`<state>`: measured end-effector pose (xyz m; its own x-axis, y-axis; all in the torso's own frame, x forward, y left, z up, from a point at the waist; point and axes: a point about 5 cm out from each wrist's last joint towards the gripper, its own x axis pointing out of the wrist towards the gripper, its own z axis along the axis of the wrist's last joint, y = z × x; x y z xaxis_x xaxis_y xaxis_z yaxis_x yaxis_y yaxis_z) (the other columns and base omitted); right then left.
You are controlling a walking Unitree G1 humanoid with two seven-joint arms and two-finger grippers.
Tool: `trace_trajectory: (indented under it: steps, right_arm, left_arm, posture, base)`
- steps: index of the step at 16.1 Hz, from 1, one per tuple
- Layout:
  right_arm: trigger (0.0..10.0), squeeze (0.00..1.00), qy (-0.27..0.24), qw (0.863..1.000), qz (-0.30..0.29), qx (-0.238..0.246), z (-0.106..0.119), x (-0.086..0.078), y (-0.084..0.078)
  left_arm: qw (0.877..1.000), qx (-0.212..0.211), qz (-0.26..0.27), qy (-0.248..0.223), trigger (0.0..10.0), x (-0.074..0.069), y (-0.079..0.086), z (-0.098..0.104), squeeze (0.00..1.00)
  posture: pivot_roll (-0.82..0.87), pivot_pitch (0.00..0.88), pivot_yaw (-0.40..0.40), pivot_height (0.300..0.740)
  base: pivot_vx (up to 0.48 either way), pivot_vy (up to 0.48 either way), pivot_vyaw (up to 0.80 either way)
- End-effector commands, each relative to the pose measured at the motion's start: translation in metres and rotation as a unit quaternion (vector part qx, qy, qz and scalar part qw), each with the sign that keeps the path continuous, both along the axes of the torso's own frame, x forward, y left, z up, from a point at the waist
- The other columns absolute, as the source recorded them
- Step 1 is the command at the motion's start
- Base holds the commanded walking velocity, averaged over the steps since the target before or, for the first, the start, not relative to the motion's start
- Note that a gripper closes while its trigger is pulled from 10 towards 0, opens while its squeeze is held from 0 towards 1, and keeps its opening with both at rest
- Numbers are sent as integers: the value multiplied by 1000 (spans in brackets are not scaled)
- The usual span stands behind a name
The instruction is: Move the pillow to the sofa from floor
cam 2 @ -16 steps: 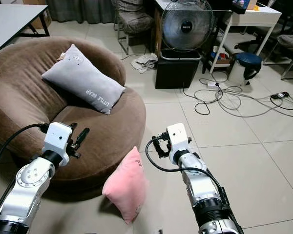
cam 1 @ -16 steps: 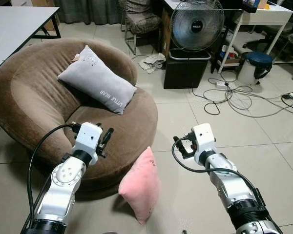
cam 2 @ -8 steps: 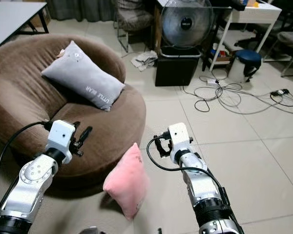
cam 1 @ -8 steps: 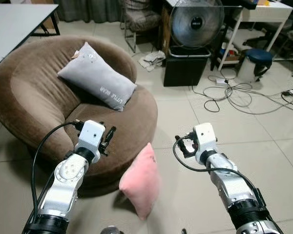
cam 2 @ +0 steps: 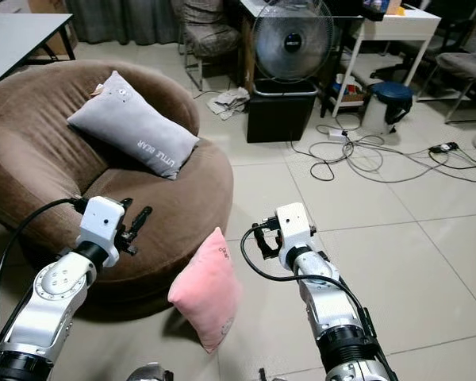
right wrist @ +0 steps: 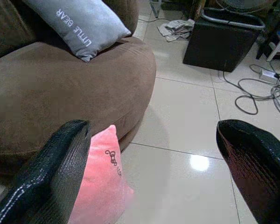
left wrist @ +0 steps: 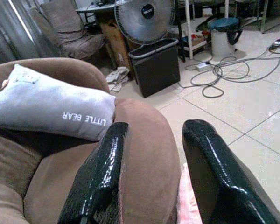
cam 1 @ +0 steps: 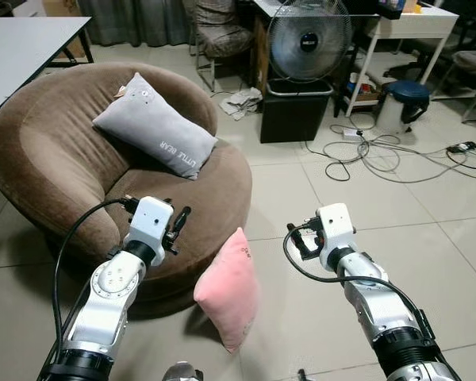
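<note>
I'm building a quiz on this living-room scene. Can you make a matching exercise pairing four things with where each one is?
1. pink pillow
2. grey pillow
3. fan
4. cables

a. atop a black box
b. lying on the brown sofa
c. standing on the floor against the sofa's front
d. strewn over the tiles

Pairs: 1-c, 2-b, 3-a, 4-d

Pink pillow (right wrist: pixel 99 184) on the tiled floor (right wrist: pixel 186 121) against the brown sofa (right wrist: pixel 60 88), between wide-apart pincer fingers (right wrist: pixel 53 172)

The pink pillow (right wrist: pixel 100 186) is partly hidden behind the right claw's finger (right wrist: pixel 51 175).
</note>
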<state>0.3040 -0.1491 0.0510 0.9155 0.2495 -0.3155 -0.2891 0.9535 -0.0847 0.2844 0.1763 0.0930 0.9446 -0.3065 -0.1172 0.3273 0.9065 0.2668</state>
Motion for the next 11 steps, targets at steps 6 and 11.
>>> trace_trajectory:
  steps: [6, 11]
  right_arm:
    - [10000, 0, -2, 1000, -9, 1, 2, 0, -3]
    - [10000, 0, -2, 1000, -6, 4, 2, -1, -1]
  left_arm:
    - [1000, -7, -14, -4, 10000, 0, -2, 1, 0]
    - [1000, -8, -19, -5, 10000, -1, -1, 2, 0]
  posture:
    - [111, 0, 13, 687]
    - [113, 0, 14, 687]
  base:
    - [0, 0, 0]
    - [312, 0, 0]
